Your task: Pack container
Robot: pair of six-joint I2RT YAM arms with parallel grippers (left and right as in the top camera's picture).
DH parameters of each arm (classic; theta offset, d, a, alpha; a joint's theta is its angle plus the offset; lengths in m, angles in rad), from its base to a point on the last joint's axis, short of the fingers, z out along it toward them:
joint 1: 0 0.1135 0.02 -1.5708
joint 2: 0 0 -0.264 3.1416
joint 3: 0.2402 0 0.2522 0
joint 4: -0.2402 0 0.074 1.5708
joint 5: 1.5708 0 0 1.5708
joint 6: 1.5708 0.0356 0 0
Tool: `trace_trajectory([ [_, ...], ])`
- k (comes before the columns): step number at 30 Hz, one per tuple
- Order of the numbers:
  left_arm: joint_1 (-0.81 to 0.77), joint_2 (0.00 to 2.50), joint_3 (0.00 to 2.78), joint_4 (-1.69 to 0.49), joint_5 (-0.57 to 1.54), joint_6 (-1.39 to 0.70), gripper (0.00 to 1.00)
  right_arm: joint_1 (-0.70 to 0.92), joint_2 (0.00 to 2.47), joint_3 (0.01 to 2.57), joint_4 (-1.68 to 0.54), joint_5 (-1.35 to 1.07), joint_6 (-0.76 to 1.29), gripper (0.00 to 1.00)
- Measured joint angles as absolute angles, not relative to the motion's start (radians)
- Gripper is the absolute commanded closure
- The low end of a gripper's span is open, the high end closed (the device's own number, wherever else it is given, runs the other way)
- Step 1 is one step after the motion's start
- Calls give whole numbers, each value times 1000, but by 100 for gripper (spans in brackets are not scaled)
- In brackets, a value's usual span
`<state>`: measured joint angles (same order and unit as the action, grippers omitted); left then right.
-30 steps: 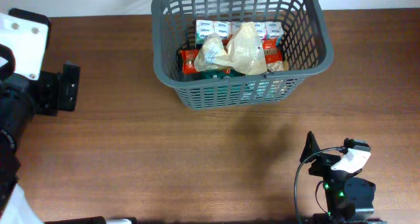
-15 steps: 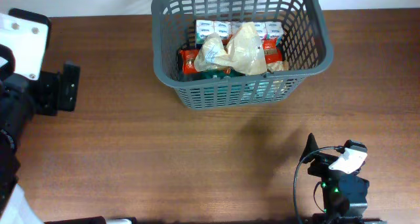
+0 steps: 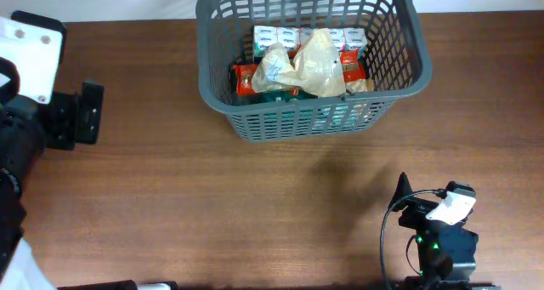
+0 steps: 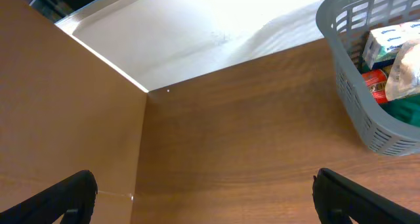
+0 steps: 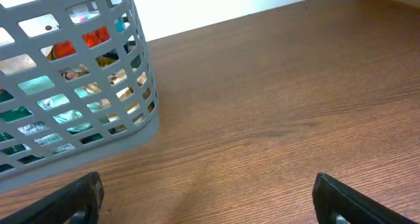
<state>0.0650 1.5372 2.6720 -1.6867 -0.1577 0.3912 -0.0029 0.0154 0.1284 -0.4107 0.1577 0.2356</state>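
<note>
1. A large dark grey slotted plastic basket (image 3: 306,124) sits far-centre on the brown wooden table (image 3: 212,205), upright, mouth up, long axis left to right.
2. The left gripper (image 4: 207,201) and right gripper (image 5: 207,198) both gape wide, empty (well apart from it).
3. Likely risk: a finger snagging the lattice wall would drag the basket.

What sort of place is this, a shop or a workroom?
Probably a robot test bench, not a shop: a brown wooden table, a dark grey slotted plastic basket holding packets, plus a black left robot arm and a right robot arm.
</note>
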Motion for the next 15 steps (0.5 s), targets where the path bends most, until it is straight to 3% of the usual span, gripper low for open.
trace_trajectory([
  [15,65,1510,2593,-1647,-157,391,1,-3,15,128,-411,158,236,1],
])
